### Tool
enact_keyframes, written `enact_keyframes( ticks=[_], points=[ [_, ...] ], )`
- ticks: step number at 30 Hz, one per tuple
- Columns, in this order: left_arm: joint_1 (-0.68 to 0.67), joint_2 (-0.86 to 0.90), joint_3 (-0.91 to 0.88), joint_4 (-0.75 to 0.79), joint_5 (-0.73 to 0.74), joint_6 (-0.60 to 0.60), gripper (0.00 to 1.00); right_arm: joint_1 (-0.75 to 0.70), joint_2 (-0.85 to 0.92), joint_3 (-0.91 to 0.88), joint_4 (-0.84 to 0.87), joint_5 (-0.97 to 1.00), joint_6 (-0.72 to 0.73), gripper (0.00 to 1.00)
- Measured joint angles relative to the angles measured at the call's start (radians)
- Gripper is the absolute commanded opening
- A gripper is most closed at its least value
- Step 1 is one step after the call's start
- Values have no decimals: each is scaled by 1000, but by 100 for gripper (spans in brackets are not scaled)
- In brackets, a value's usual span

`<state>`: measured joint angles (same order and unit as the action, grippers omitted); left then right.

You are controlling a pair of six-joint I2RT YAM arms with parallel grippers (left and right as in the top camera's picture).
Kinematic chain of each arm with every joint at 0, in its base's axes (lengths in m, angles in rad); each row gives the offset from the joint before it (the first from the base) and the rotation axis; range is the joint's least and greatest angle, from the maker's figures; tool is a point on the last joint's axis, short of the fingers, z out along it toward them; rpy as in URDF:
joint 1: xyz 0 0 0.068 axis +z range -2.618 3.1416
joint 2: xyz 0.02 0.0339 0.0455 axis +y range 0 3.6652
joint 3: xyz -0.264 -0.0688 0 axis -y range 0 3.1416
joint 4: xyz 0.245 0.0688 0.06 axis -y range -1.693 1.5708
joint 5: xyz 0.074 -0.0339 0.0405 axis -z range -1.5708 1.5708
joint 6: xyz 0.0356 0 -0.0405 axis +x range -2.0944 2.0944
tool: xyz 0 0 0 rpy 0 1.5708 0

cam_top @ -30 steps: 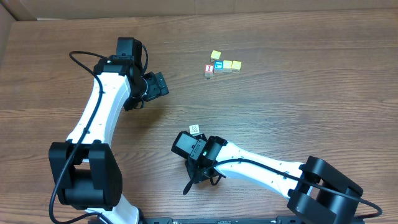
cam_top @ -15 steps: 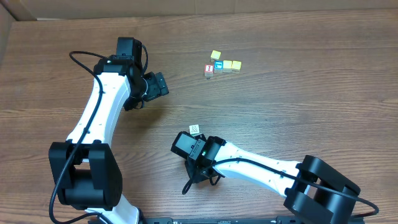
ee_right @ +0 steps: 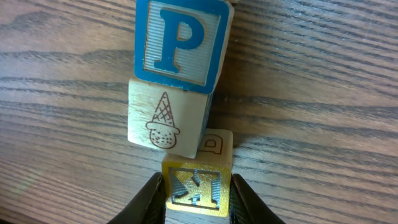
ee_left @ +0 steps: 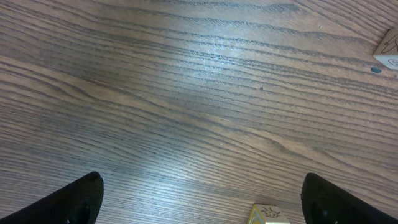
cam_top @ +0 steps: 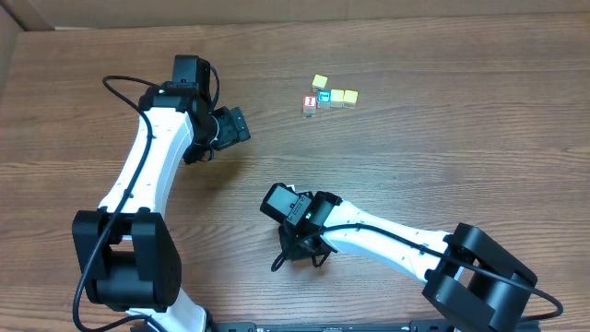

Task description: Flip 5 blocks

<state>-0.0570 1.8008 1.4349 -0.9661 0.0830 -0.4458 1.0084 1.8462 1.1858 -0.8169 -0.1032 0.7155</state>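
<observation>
Since the right wrist cam sits basically on top of it, this one's an easy call: the right gripper [ee_right: 198, 193] has its two fingers [ee_right: 154, 198] snug against opposite sides of a little yellow-faced block [ee_right: 198, 186], so it's pinched on that one, jaws narrowed to the block's width. The letter on the yellow face sits at an odd angle and I can't read it for sure. At its far edge is the same block's tan side [ee_right: 217, 144] with a faint D-looking mark, mostly hidden. Just past that is a whitish cone block [ee_right: 163, 121] with an ice cream cone drawn on it, and right up against it is the P block [ee_right: 180, 43], blue face up, all on the wood-grain table [ee_right: 323, 124]. In the overhead view I can't make those blocks out under the right wrist. The left gripper [ee_left: 208, 202] is spread wide and holding nothing, hanging over the wood. A yellowish block [ee_left: 269, 214] peeks in at the bottom edge and a pale block [ee_left: 388, 53] at the top right corner. Overhead, a cluster of cubes [cam_top: 337, 95] sits farther back, well away from the right gripper, with a red-faced cube [cam_top: 310, 103] at one end and a teal cube [cam_top: 323, 95] beside it.
</observation>
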Motion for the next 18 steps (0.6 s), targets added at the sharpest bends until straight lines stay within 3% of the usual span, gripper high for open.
enact_keyframes(
  ticks=[18],
  points=[
    [0, 0, 0, 0, 0, 0, 93, 0, 1, 0, 16, -48, 49, 36]
  ],
)
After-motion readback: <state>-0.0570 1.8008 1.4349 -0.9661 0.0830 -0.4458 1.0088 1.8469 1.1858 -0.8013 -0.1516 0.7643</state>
